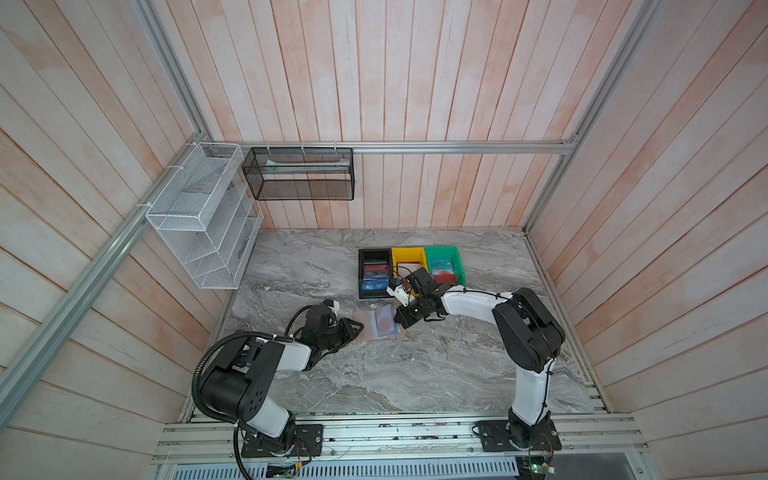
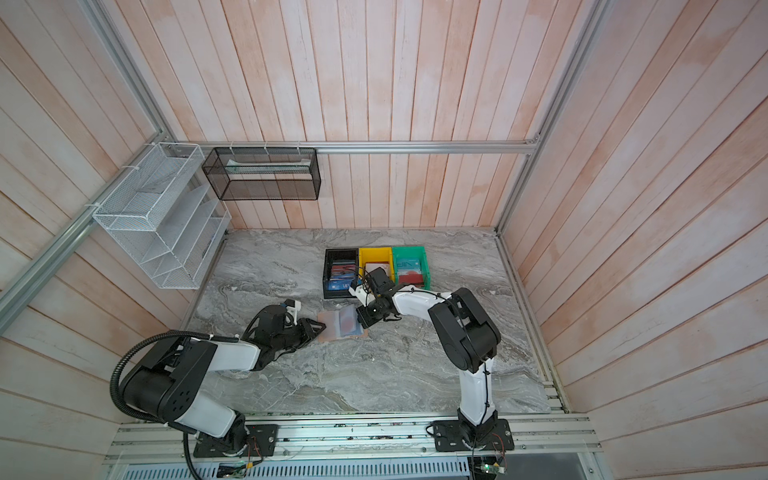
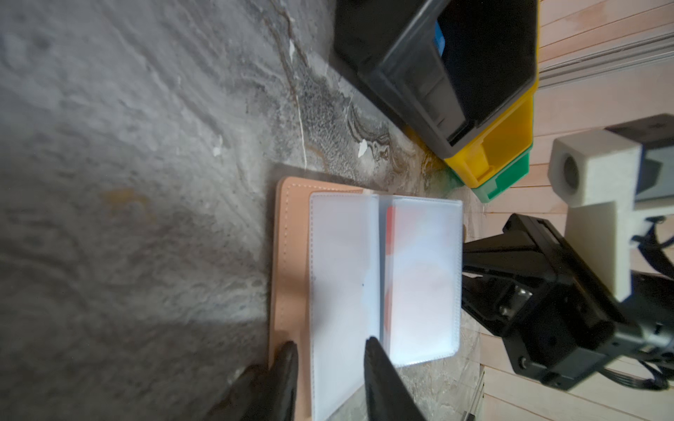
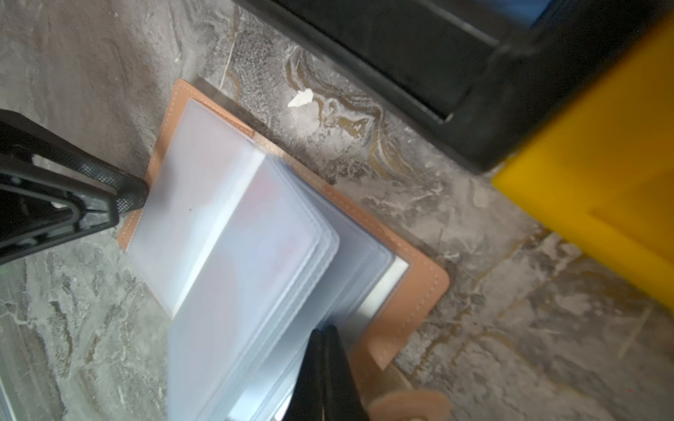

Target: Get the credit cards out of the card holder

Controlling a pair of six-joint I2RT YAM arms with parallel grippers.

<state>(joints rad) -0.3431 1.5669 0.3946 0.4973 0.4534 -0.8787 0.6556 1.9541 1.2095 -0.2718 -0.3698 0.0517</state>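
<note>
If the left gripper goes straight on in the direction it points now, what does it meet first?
The card holder: the fingers of the left gripper are at its near edge, so its clear sleeve pages come first; height unclear.

The card holder [image 1: 376, 327] lay open on the counter [image 1: 415, 374], between the left claw [image 1: 358, 328] and right claw [image 1: 400, 322], with bins [image 1: 408, 252] behind it.

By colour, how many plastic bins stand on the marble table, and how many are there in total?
black bin: 1
yellow bin: 1
green bin: 1
total: 3
</note>
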